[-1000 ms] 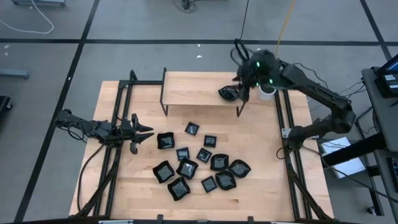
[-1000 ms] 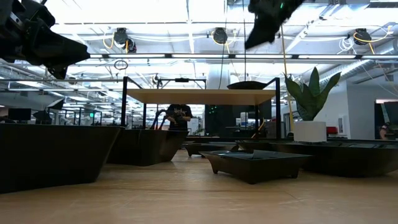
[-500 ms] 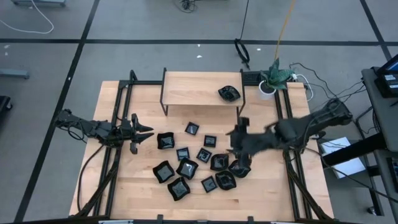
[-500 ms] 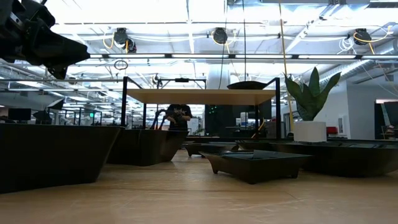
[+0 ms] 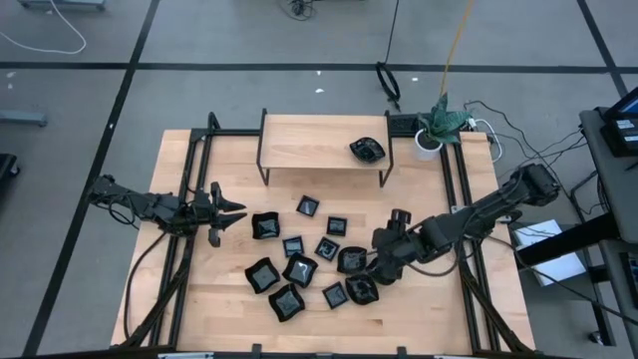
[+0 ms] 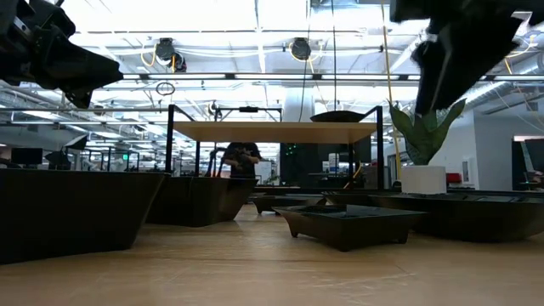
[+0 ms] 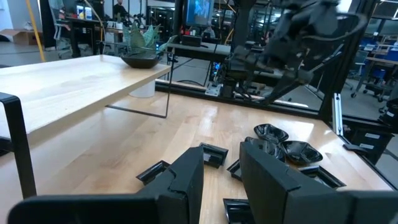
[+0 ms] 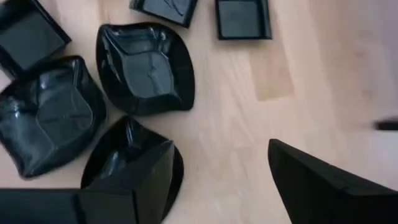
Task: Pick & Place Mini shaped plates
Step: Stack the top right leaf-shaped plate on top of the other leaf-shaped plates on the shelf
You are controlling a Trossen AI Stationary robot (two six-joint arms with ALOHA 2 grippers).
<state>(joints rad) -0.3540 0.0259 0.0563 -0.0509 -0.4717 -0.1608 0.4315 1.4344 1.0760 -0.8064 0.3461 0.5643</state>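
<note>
Wooden worktop point(image 5: 419, 309) is carrying a cluster of black plates point(image 5: 299, 269) mid-surface, with one plate point(image 5: 367, 150) already on the shelf point(image 5: 309, 145) at the far edge. Right end effector point(image 5: 382, 267), open and empty, is hovering over the cluster's right side, likely choosing a wavy plate point(image 8: 146, 68); crowded neighbours are complicating a clean grasp. Left end effector point(image 5: 227, 211), part-open, is waiting near the left edge.

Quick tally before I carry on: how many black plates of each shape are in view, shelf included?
Small square plates: 5
Larger square plates: 4
Roundish wavy-rim plates: 4, one of them on the shelf
Total: 13
</note>
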